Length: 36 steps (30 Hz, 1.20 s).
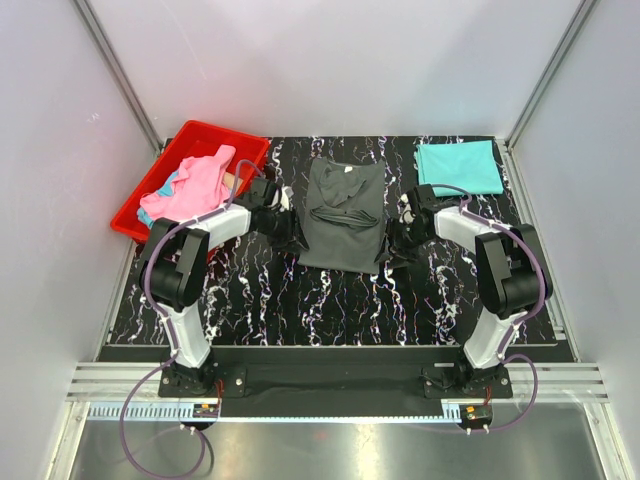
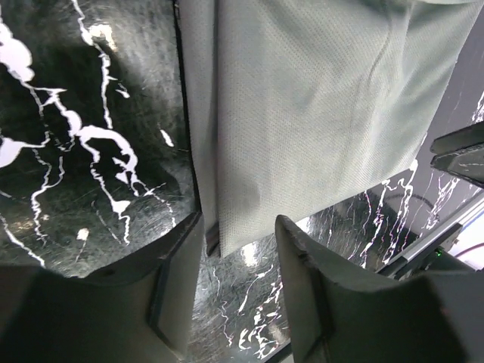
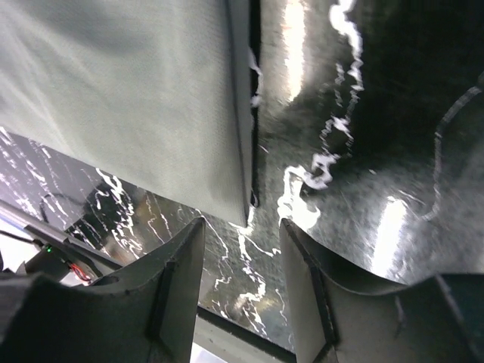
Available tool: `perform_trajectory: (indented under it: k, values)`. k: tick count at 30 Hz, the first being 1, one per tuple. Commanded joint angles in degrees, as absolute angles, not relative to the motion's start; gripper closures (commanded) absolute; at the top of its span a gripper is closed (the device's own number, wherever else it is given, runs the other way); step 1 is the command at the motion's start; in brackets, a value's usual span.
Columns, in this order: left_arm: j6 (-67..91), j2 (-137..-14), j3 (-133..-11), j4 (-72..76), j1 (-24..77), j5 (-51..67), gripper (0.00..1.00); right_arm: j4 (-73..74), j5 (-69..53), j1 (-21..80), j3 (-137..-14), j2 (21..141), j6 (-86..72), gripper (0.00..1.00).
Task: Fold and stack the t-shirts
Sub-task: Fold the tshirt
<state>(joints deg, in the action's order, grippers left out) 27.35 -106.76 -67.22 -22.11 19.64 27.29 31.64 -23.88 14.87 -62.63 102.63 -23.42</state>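
Two half-open grippers flank a charcoal t-shirt (image 1: 342,215) lying flat on the marbled black table (image 1: 330,305), just right of the red bin (image 1: 130,222). Nearest the bin, the left gripper (image 1: 292,240) holds nothing, its jaws parted at the shirt's near left hem corner. The cloth is creased across its middle. Farther right, the right gripper (image 1: 393,248) stands equally empty at the opposite corner. A pink t-shirt (image 1: 200,180) fills the bin; a folded teal t-shirt (image 1: 458,167) lies farthest right of it.
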Motion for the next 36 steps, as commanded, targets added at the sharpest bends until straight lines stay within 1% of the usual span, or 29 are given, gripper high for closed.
perform_trajectory:
  k: [1,2,11,14,15,18,21,23,24,25,27,28,29,30,36]
  values:
    - [25.4,-106.0,-68.4,-19.9,20.0,28.7,0.55,25.4,-27.7,15.1,-61.4,102.5,-22.5,0.49]
    - [25.1,-106.2,-68.5,-20.0,20.0,28.6,0.59,25.1,-27.8,15.2,-61.2,102.8,-22.4,0.50]
    - [25.1,-106.8,-67.2,-20.0,21.3,27.1,0.64,22.7,-29.8,15.1,-59.9,104.3,-22.1,0.56]
    - [24.3,-106.2,-67.3,-21.5,21.9,23.9,0.60,22.6,-30.0,15.1,-59.7,104.5,-22.2,0.56]
    - [24.3,-106.0,-67.2,-22.0,22.0,23.0,0.55,22.6,-30.1,15.1,-59.6,104.5,-22.1,0.57]
    - [23.8,-104.9,-66.9,-22.5,22.1,20.6,0.52,22.0,-30.1,15.1,-59.2,104.4,-22.1,0.64]
    - [23.8,-105.4,-66.7,-22.4,22.2,20.4,0.50,21.6,-30.5,15.2,-59.0,104.8,-22.2,0.68]
    - [23.7,-105.8,-66.9,-22.3,22.5,20.9,0.55,21.6,-30.6,15.1,-58.9,105.0,-22.1,0.69]
    - [23.8,-106.0,-66.9,-22.2,22.5,21.2,0.58,21.4,-30.7,15.1,-58.9,105.0,-22.2,0.72]
    - [23.9,-106.2,-66.9,-22.0,22.6,21.5,0.63,21.4,-30.7,15.1,-59.0,105.1,-22.1,0.77]
    - [24.3,-106.2,-66.8,-21.5,22.6,22.5,0.79,21.4,-30.5,15.1,-58.9,104.9,-21.9,0.89]
    - [24.6,-106.1,-66.6,-21.3,22.6,22.8,0.85,21.4,-30.3,15.1,-58.8,104.8,-21.8,1.00]
    - [24.8,-105.9,-66.4,-21.1,22.5,23.5,0.96,21.4,-29.9,15.1,-58.7,104.5,-21.7,1.00]
    - [25.0,-105.7,-66.2,-20.9,22.5,23.9,1.00,21.6,-29.6,15.1,-58.4,104.0,-21.7,1.00]
    - [27.2,-102.1,-62.5,-20.2,23.3,23.8,1.00,22.4,-27.3,15.1,-56.1,100.6,-22.1,1.00]
